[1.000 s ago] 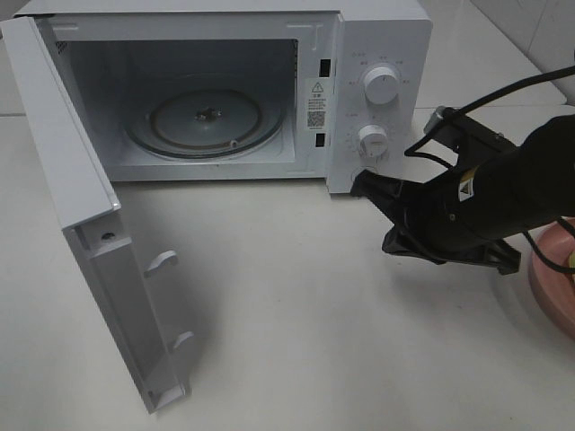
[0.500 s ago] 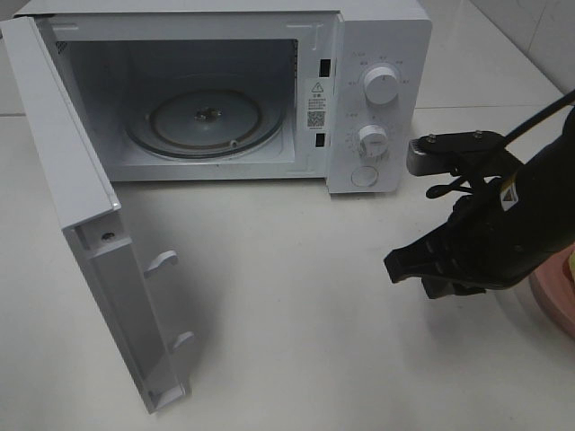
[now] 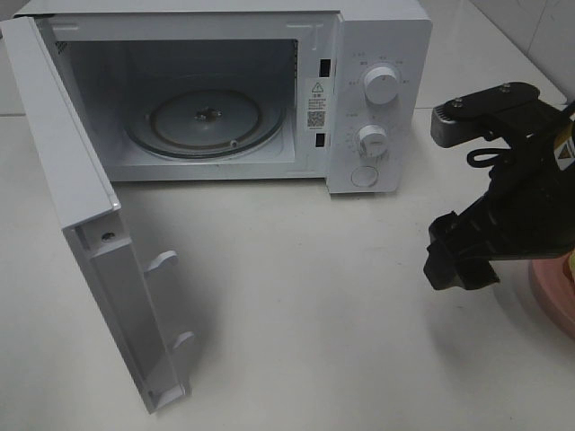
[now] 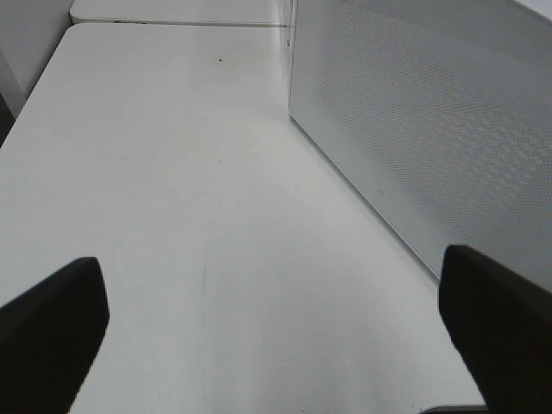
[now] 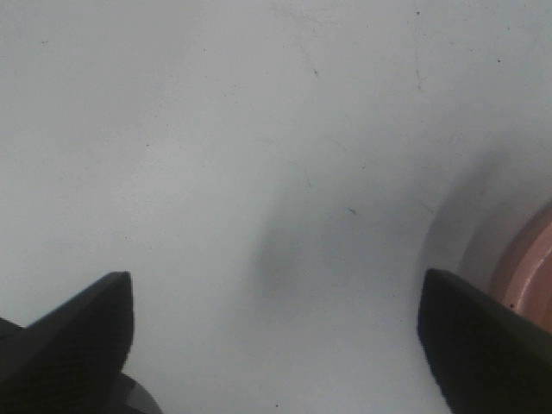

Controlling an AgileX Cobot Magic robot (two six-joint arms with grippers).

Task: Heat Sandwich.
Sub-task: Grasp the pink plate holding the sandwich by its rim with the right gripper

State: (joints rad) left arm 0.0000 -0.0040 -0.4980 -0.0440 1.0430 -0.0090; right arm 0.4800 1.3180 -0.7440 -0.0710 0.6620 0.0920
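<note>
**A:** One thing first: where is the sandwich [image 3: 570, 259]?

**B:** Barely in sight. From the high camera only a tan sliver shows at the frame's 3 o'clock edge, just over the rim of the round pink plate [image 3: 550, 301]. Too little shows to say more, and the black right arm covers the rest.

**A:** And the right gripper [image 5: 276, 345]?

**B:** It hangs over the white tabletop [image 3: 296, 296], at 9 o'clock from the plate and just beside it. Its wrist camera shows the two black fingertips [image 5: 86, 323] spread far apart with only table between them. The plate's pink edge lies near one of them.

**A:** The left gripper [image 4: 276, 336]?

**B:** It is outside the high view. Its own camera shows the jaws wide apart, gripping nothing, over the same table. A white panel with a fine dot pattern [image 4: 431, 129] stands close beside it.

**A:** The oven?

**B:** The white box-shaped microwave oven [image 3: 377, 36] sits at 11 to 12 o'clock in the high view, well apart from the plate. Its white door [image 3: 63, 153] stands swung open toward 8 o'clock. The round glass turntable [image 3: 205, 121] shows inside. Two white round knobs [image 3: 382, 85] and a round button [image 3: 364, 176] are on the control panel, which faces the right gripper.
</note>
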